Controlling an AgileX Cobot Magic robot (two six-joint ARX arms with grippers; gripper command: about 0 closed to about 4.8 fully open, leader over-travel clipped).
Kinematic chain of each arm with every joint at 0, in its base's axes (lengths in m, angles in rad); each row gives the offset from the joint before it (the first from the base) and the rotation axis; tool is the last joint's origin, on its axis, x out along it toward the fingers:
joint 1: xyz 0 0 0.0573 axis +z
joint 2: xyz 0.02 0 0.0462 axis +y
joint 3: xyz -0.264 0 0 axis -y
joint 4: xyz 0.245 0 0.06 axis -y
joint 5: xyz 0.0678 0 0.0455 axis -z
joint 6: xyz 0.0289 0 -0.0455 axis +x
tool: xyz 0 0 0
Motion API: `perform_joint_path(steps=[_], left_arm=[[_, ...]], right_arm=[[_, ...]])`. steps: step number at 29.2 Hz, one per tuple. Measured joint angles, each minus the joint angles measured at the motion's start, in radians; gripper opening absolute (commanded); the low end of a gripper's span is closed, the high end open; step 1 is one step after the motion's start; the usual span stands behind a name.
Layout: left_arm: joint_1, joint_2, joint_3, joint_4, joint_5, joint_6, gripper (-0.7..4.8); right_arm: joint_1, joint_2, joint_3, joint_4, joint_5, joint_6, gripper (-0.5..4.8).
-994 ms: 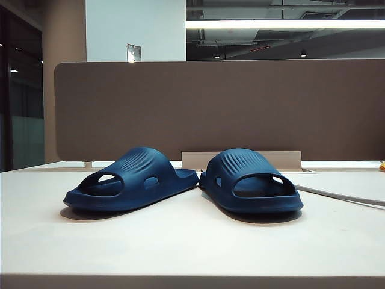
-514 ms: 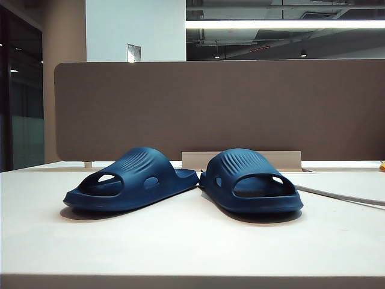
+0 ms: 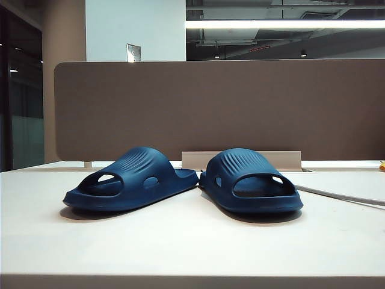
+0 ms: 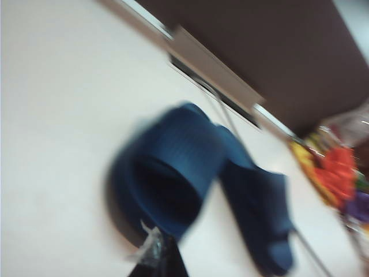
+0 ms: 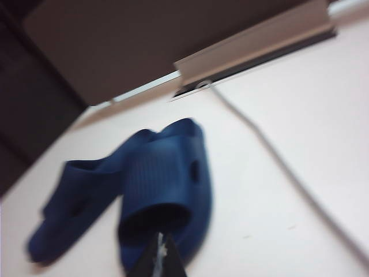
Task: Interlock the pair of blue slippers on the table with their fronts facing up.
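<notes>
The two dark blue slippers (image 3: 183,179) lay soles down on the cream desk (image 3: 180,247), heels nearly touching, straps ribbed with oval side holes. Both the left pincer (image 4: 157,254) and the right pincer (image 5: 162,257) were closed and empty, away from the slippers' open toes.

Open-plan office workstation.
Fabric divider panel (image 3: 219,108) behind a cream tabletop (image 3: 180,247); exposed ceiling with strip light (image 3: 283,24) beyond.
</notes>
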Motion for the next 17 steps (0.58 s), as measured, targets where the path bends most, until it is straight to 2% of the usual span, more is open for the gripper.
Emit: perform_joint_path(steps=[2, 3, 5, 8, 9, 13, 17], left_arm=[[0.000, 0.000, 0.000, -0.006, 0.057, -0.040, -0.06], [0.000, 0.000, 0.001, -0.015, 0.092, -0.075, -0.06], [0.000, 0.000, 0.003, -0.021, 0.144, -0.151, -0.06], [0.000, 0.000, 0.011, -0.042, 0.172, -0.243, -0.06], [0.000, 0.000, 0.033, -0.089, 0.174, -0.263, -0.06], [0.000, 0.003, 0.108, -0.197, 0.179, -0.253, -0.05], [0.000, 0.050, 0.188, -0.317, 0.180, -0.209, -0.05]], right_arm=[[0.000, 0.000, 0.000, 0.000, -0.068, 0.024, -0.01], [0.000, 0.000, 0.000, 0.000, -0.134, 0.029, -0.01], [0.000, 0.000, 0.000, -0.014, -0.196, 0.036, -0.01], [0.000, 0.000, 0.000, -0.076, -0.199, 0.080, 0.00], [0.000, 0.000, 0.000, -0.086, -0.205, 0.121, 0.00], [0.000, 0.000, 0.000, -0.086, -0.241, 0.219, 0.00], [0.000, 0.000, 0.000, -0.086, -0.272, 0.251, -0.01]])
